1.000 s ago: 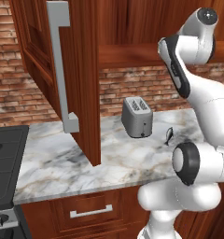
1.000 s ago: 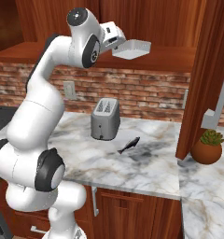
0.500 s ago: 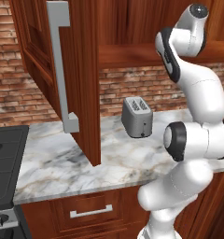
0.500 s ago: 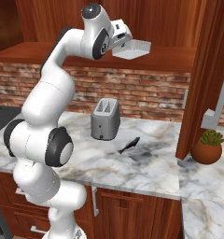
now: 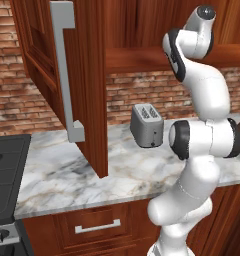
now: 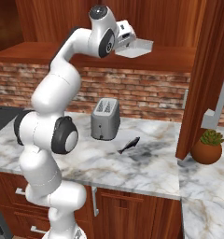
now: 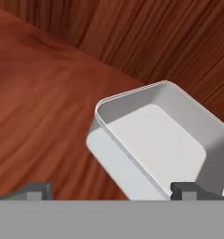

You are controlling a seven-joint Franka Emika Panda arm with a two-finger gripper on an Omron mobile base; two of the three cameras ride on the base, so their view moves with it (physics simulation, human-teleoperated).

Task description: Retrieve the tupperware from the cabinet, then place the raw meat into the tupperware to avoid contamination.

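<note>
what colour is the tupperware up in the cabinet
White, with a pale grey shaded rim; the tupperware shows best in the hand view.

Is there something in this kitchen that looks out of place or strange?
Yes. A small raw fish lies bare on the marble counter beside the toaster, with no plate or container under it.
</note>
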